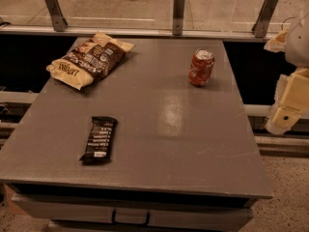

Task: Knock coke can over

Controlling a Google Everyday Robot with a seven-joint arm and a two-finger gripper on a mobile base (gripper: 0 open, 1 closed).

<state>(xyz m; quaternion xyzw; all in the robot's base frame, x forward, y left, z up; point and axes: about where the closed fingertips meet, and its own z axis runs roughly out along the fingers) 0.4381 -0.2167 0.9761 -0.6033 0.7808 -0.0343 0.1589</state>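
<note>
The coke can [201, 67] is a small red dented can with a silver top. It stands upright, leaning slightly, on the far right part of the grey table [164, 124]. My gripper [286, 111] is a cream-coloured part at the right edge of the view, beyond the table's right side. It is to the right of the can and nearer the camera, well apart from it. It holds nothing that I can see.
A brown and cream chip bag [89, 58] lies at the far left of the table. A black wrapped snack bar [99, 139] lies flat near the front left. A rail with metal posts [178, 8] runs behind the table.
</note>
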